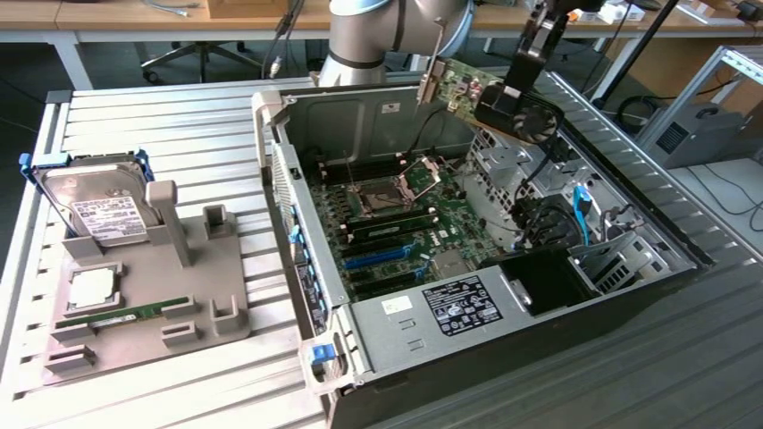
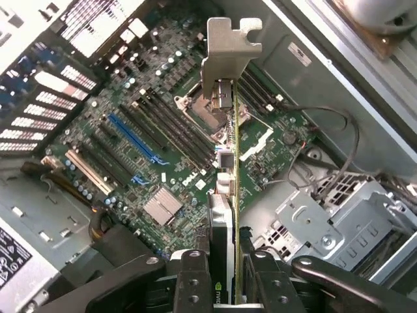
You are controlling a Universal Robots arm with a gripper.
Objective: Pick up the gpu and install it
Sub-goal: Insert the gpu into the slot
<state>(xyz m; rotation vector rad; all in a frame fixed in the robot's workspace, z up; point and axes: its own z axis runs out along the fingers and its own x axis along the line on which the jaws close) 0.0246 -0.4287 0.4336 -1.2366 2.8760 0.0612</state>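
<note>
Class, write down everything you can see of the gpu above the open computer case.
The gpu is a thin flat card with a green board face studded with small components, a black fan housing and a silvery metal bracket at one end. It hangs tilted in the air above the open computer case, clear of the motherboard below. The pincer grips it on both faces at the end away from the bracket. Nothing else touches it.
</note>
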